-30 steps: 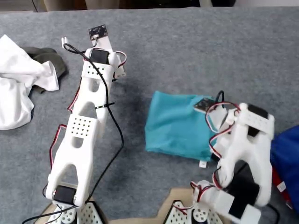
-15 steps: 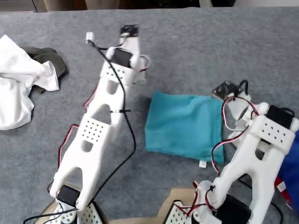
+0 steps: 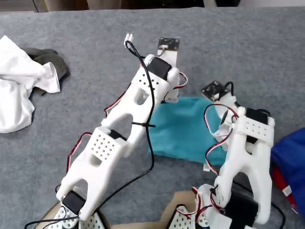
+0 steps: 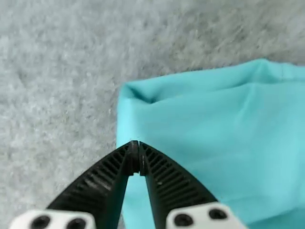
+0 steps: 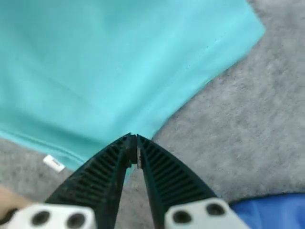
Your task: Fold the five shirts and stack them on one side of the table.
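Tabletop (image 3: pixel 248 47) holds one teal shirt (image 3: pixel 186 129), one white shirt (image 3: pixel 19 81).

The left gripper (image 4: pixel 135 158) has swung across to the teal shirt's (image 4: pixel 214 133) corner; the right gripper (image 5: pixel 134 149) seems to have shifted slightly forward

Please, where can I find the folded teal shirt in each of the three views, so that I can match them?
High view: the teal shirt lies at the middle of the table.
Left wrist view: one corner of it lies just beyond the shut left gripper.
Right wrist view: its edge lies just beyond the shut right gripper.
Shared landmark: the white tag at its edge, also in the right wrist view.
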`<state>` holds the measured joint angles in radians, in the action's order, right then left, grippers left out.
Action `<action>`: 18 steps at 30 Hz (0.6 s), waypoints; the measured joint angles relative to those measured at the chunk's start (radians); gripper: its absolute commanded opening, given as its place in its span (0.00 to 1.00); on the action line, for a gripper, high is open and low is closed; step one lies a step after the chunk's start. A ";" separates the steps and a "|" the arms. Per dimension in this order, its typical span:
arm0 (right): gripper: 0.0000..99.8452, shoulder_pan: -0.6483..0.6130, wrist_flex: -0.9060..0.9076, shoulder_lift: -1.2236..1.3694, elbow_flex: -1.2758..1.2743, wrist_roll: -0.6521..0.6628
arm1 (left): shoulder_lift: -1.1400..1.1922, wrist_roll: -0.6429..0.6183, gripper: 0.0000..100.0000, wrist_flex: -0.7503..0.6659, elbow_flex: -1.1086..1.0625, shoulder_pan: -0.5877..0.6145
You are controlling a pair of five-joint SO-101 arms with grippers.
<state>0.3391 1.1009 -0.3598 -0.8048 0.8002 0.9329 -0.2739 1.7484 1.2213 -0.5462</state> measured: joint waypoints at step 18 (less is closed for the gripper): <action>0.01 0.048 -0.183 0.011 -0.224 0.063 | 0.262 -0.017 0.02 -0.114 0.069 0.041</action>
<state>0.3867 0.9183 -0.3491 -1.0288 0.8631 1.1953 -0.2908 1.6349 1.2904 -0.5048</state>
